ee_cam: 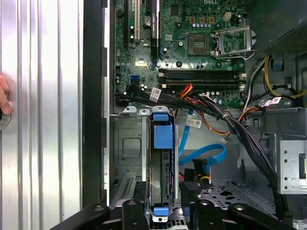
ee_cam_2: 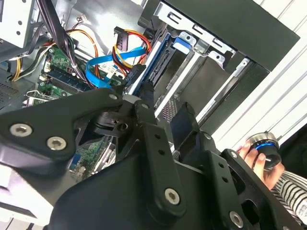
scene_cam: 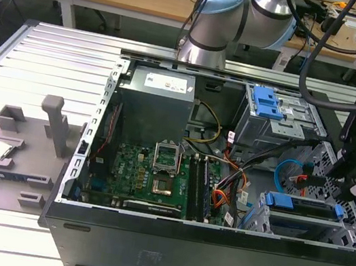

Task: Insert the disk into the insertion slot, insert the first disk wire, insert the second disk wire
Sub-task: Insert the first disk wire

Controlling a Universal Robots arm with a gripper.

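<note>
**Operator:** What was the condition of the gripper (ee_cam: 169,207) at this step?

**Technician:** Its two fingers stood apart and gripped nothing. The gripper hung inside the open computer case (scene_cam: 210,263), over the drive bay.

**Operator:** Where was the disk (ee_cam: 161,163)?

**Technician:** Directly ahead of the gripper, in line with the gap between its fingers. The disk lay in the insertion slot (scene_cam: 299,228), with its blue carrier showing at both ends.

**Operator:** And the wiring?

**Technician:** The second disk wire (ee_cam: 206,157) looped just beside the disk, close ahead of one finger. The first disk wire (ee_cam_2: 125,51) ran near it, farther from the gripper, on the side of the motherboard (ee_cam: 192,43). Whether either plug was mated could not be determined.

**Operator:** Was anything else near the gripper?

**Technician:** A person's hand (ee_cam_2: 252,163) rested on a blue-ringed knob (ee_cam_2: 266,151) outside the case, off to the side of the gripper.
</note>
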